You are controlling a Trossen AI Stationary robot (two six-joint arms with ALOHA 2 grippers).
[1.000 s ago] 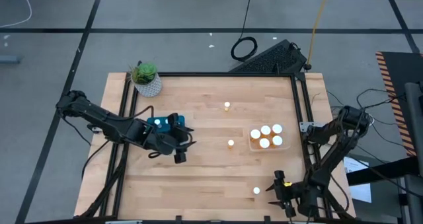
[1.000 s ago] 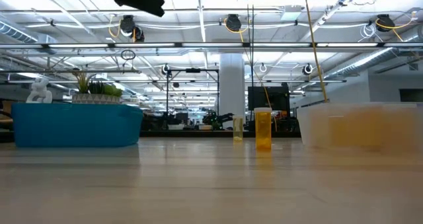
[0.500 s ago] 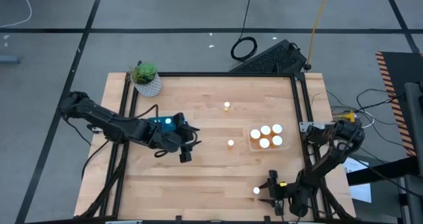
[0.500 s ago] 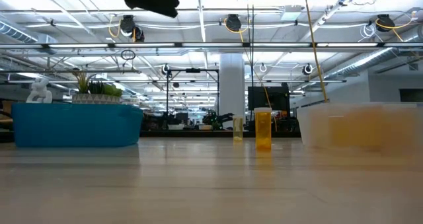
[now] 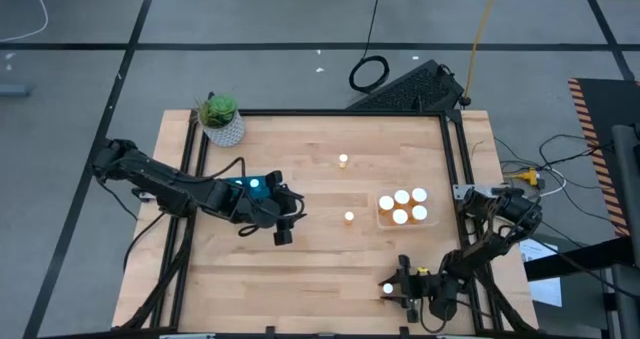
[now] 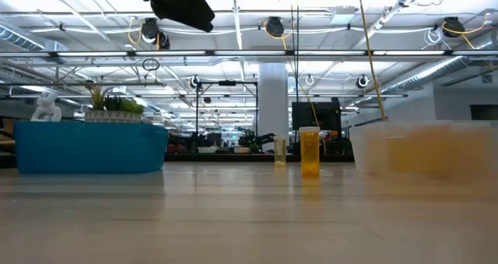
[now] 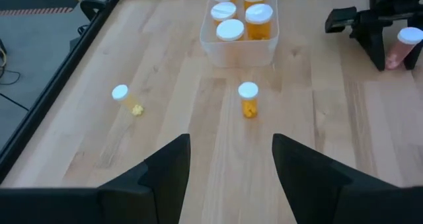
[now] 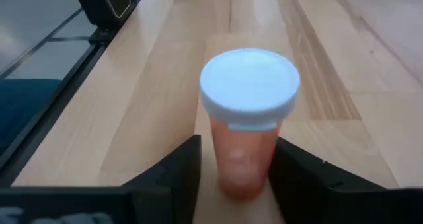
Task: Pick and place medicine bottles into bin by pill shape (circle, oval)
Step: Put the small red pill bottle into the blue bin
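Pale wood makes up the counter, and on it we see a blue bin at the left side, largely covered by the left arm from above, and a clear bin at the right holding five medicine bottles. We judge the task about half done or more: three bottles stand loose. One is near the far edge, one in the middle, and one at the near edge, which sits between the spread fingers of the right pincer, not yet gripped. The left pincer hovers spread and empty over the counter, facing the middle bottle. White-capped bottles show in the blue bin, and we cannot make out any pill's shape through the amber walls.
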